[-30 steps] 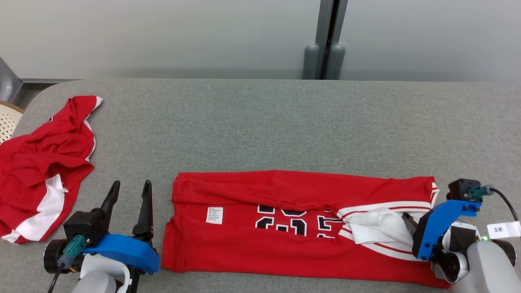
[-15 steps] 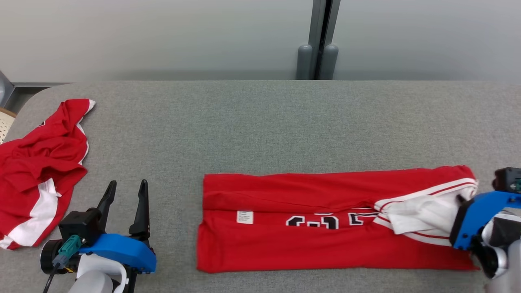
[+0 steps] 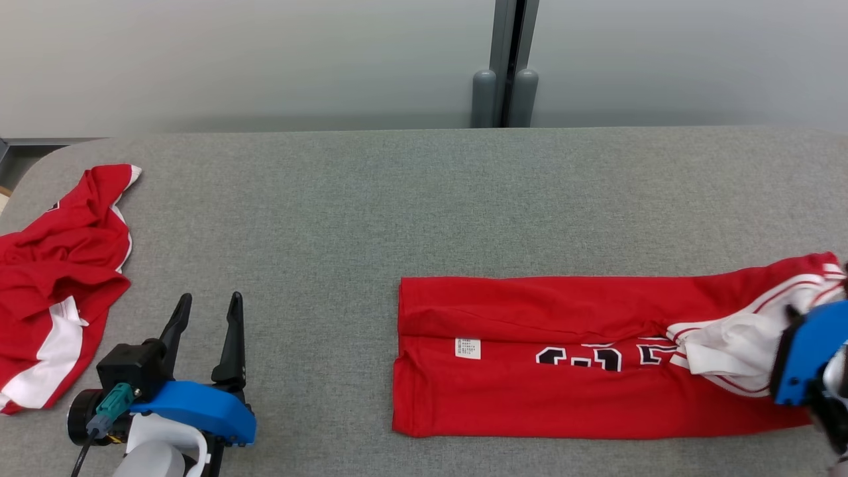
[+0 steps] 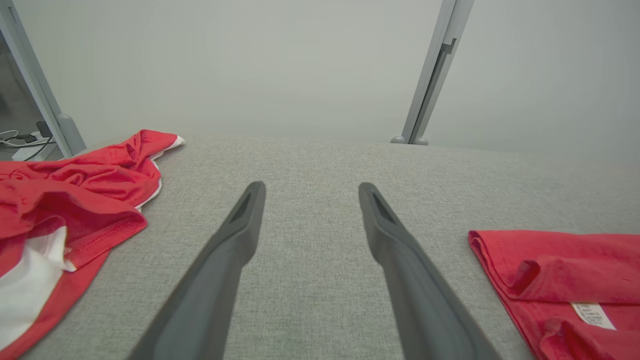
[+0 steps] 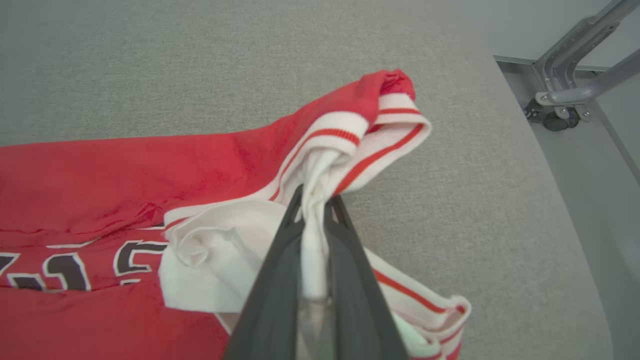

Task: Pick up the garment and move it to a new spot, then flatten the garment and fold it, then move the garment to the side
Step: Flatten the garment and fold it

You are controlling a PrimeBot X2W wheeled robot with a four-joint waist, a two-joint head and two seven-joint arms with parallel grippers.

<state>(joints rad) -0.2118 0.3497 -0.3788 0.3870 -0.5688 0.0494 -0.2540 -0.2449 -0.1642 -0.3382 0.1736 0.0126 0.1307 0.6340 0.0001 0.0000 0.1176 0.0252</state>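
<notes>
Garment (image 3: 563, 358), a red jersey with black white-edged numerals and a small white label, lies folded into a long band on the tabletop (image 3: 397, 199) at about 4 o'clock in the head view, running from the centre to the right edge; its white-and-red striped end, toward 3 o'clock, is bunched and raised off the surface. The right gripper (image 5: 314, 200) is clenched on that end, a fold of white cloth pinched between its two dark fingers in the right wrist view; the left gripper (image 3: 211, 298) sits at 7 o'clock, released, fingers spread and pointing toward 12 o'clock, holding nothing and well apart from the garment. A second red garment (image 3: 53, 278) with white panels lies crumpled at 9 o'clock, by the tabletop's rounded left end; the tabletop is covered in flat grey woven fabric. Behind it, at 12 o'clock, stands a pale grey wall (image 3: 265, 59) with a grey upright post (image 3: 503, 66); past the tabletop's right end the right wrist view shows grey floor (image 5: 600, 200) and a metal frame on a caster (image 5: 555, 120).
</notes>
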